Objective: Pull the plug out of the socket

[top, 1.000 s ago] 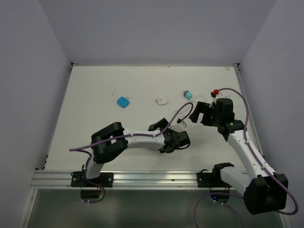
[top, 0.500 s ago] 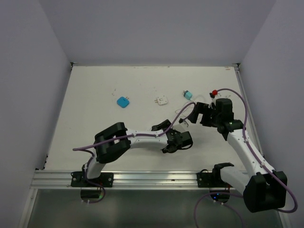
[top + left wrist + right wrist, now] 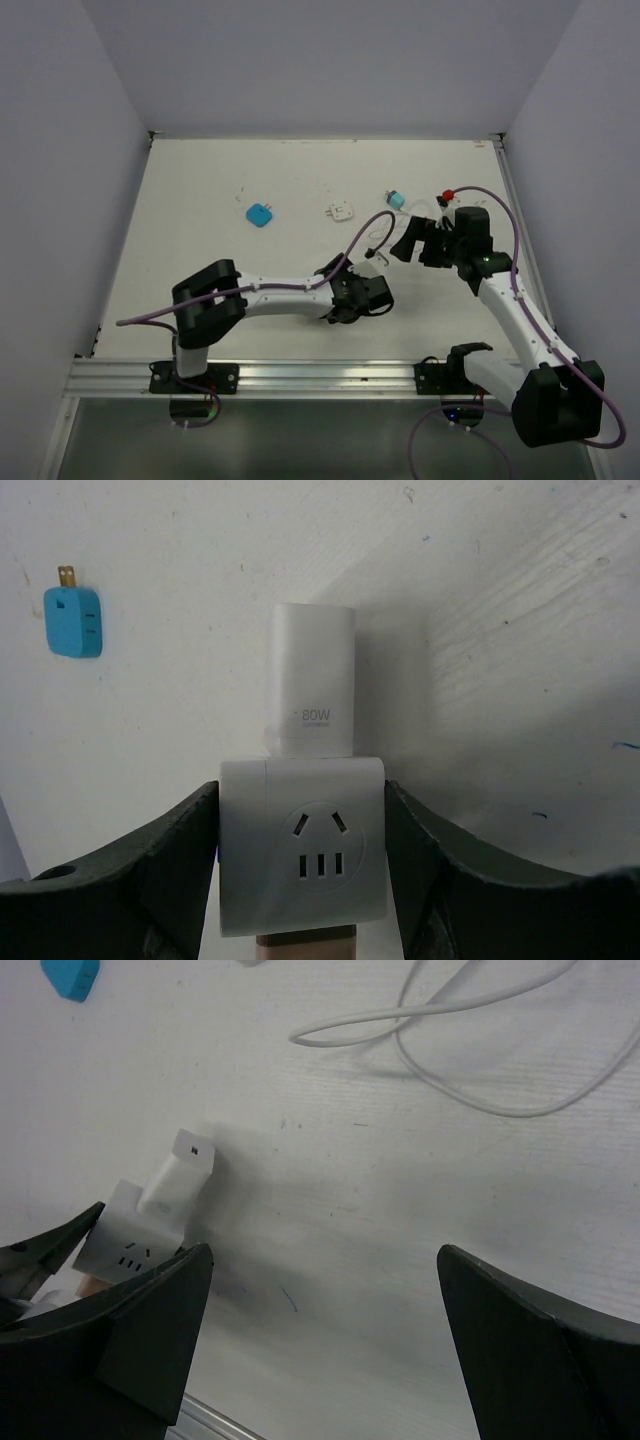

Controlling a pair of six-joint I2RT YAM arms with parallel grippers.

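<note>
Fingers (image 3: 185,845) of the left gripper (image 3: 303,815) pinch the socket (image 3: 303,880) by its sides, mid table (image 3: 200,180); the right gripper (image 3: 322,1255), spread wide, should clasp the plug (image 3: 312,680) squarely and pull straight out

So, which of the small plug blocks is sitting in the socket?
The white charger marked 80W: it sticks out of the socket in the left gripper. The blue plug and the other small white block lie loose on the table.
</note>
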